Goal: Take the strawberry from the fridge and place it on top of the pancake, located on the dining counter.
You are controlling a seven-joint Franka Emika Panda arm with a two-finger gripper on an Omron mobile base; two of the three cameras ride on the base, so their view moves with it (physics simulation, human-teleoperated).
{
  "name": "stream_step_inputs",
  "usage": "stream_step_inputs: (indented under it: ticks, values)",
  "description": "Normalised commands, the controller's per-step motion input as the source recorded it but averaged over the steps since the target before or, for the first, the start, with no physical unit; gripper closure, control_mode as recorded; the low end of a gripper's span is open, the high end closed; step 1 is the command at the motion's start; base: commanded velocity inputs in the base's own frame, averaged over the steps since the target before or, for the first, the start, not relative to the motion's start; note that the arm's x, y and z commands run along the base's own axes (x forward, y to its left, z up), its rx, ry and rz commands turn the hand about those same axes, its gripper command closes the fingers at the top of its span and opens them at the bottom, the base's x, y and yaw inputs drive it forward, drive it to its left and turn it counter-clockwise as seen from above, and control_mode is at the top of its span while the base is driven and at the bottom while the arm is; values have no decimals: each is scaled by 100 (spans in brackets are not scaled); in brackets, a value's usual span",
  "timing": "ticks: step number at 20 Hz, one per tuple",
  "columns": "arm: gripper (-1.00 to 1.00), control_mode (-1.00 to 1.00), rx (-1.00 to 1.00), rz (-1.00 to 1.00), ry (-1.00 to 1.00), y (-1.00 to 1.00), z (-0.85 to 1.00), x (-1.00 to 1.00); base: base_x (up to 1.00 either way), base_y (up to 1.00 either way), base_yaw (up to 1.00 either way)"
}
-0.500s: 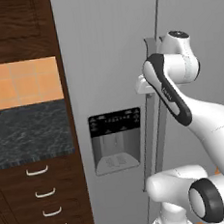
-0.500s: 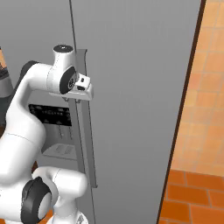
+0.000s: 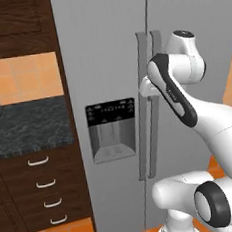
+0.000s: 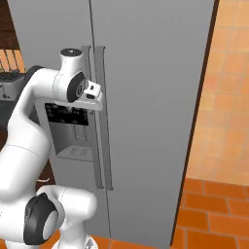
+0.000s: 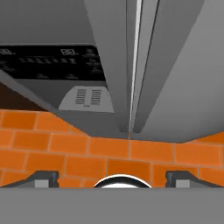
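Our hand [image 4: 95,99] sits right at the fridge [image 3: 106,48], level with the upper part of the two long handles [image 3: 151,99] that run side by side down the middle where the doors meet. From the right base view, the hand's white block is pressed up beside the handles; we cannot tell whether it touches them. Looking along the hand, both fingertips [image 5: 43,178] stand far apart at the lower edge with nothing between them, so we read the hand as released. That view faces down the door seam [image 5: 134,65] toward the orange tiled floor [image 5: 109,153], with the black dispenser panel [image 5: 52,61] to one side. Both doors are closed. Left of the fridge we see a dark-topped kitchen counter [image 3: 29,129] with drawers [image 3: 42,185] beneath.
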Motion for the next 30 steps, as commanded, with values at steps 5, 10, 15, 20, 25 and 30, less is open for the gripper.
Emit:
stream_step_inputs:
  ticks: [5,10,15,20,25,30]
  values:
    - [-100,100,0,0,0,0,0,0,-42,-3,-1]
    - [-100,100,0,0,0,0,0,0,-7,-21,0]
    - [-100,100,0,0,0,0,0,0,-1,-7,0]
    - [-100,100,0,0,0,0,0,0,-36,-24,0]
    - [-100,100,0,0,0,0,0,0,-3,-16,0]
    - [-100,-100,1,0,-5,-14,-12,67,4,-2,0]
